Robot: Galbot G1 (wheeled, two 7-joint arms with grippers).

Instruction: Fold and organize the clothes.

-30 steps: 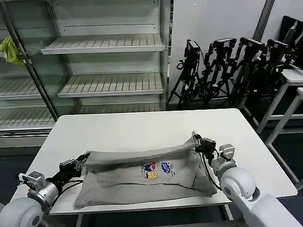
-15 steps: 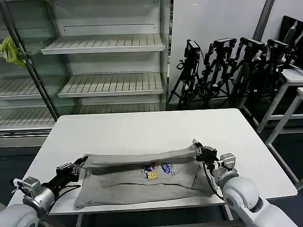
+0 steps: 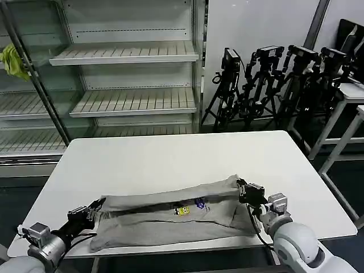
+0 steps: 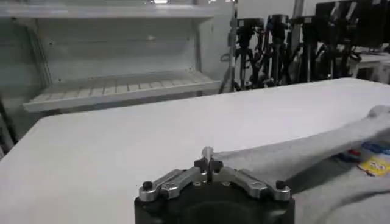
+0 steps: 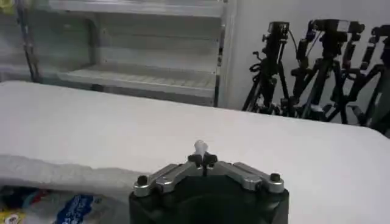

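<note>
Lying along the near edge of the white rectangular table [image 3: 170, 156] is one light grey knit shirt [image 3: 165, 213] with a small multicoloured print. The left gripper [image 3: 94, 210] and right gripper [image 3: 242, 187], jaws closed, each pinch an end of its folded-over edge. Grey metal shelving [image 3: 125, 54] and black tripods [image 3: 273, 74] stand behind.
</note>
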